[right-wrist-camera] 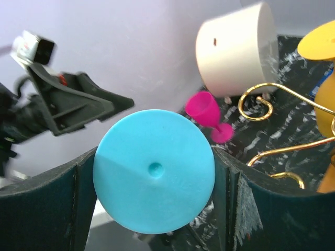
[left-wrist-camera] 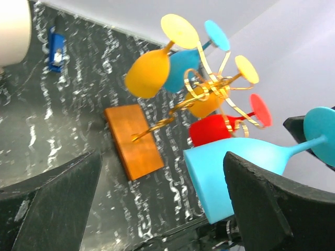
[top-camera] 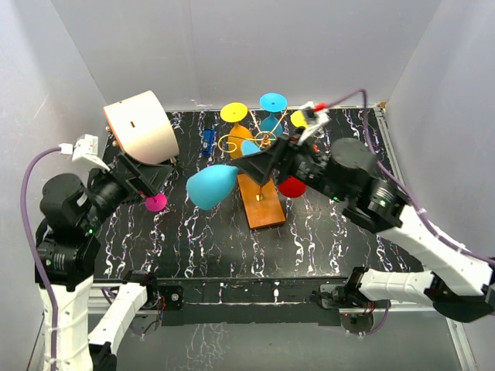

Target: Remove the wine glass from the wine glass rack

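Wine glass [top-camera: 210, 186] foot clamped in right gripper [right-wrist-camera: 154, 175]; left gripper [left-wrist-camera: 157, 209] open. Withdraw level, clear of rack [top-camera: 261, 205] scrolls.

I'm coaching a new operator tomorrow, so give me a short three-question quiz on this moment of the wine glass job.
1. Multiple choice: by which part does the right gripper hold the light blue wine glass? A) the bowl B) the foot C) the stem
2. True or false: the left gripper is shut on a glass.
3. Fill in: the small glass on the table beside the left gripper is ___ in colour.

Key: 1 B; 2 false, its jaws stand wide open with nothing between them; 3 pink.
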{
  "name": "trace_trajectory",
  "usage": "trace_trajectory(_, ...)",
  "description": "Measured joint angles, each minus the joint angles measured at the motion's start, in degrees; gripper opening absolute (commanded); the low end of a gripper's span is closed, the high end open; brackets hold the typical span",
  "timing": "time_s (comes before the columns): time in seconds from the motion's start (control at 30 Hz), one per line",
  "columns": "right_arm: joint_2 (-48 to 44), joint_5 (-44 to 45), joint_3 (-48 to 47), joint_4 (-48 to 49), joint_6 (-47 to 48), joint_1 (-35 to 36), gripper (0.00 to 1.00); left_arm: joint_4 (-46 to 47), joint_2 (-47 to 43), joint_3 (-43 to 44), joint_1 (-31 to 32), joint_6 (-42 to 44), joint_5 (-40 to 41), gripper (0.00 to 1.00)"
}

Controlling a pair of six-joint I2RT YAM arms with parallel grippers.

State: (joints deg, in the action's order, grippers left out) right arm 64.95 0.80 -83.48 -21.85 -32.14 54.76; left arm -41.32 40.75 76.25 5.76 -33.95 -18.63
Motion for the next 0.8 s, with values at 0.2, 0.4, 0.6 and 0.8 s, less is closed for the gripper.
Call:
trace_trajectory(0.2,-11.5,2.8,5.9,9.8,-7.3,0.0,0.6,9.9,-6.7,-3.6,0.0,-8.2,-3.5,0.95)
trace_trajectory(0.4,-16.0,3.7,9.5,18.8,-13.8,0.0,0.6,26.8,-9.7,-11.0,0.0,-17.2,-12.2,0.77)
trace_trajectory(0.6,-15.3,1.8,11.8,24.5,-19.1,0.0,0.6,45.2,-8.5,-17.7,0.0,-27.9,-21.6,0.7)
trace_trajectory(0.8,-11.1,-2.8,11.8,28.6,-22.0,0.0,0.59,55.5,-5.9,-18.1,0.0,-34.4,-27.6,0.57)
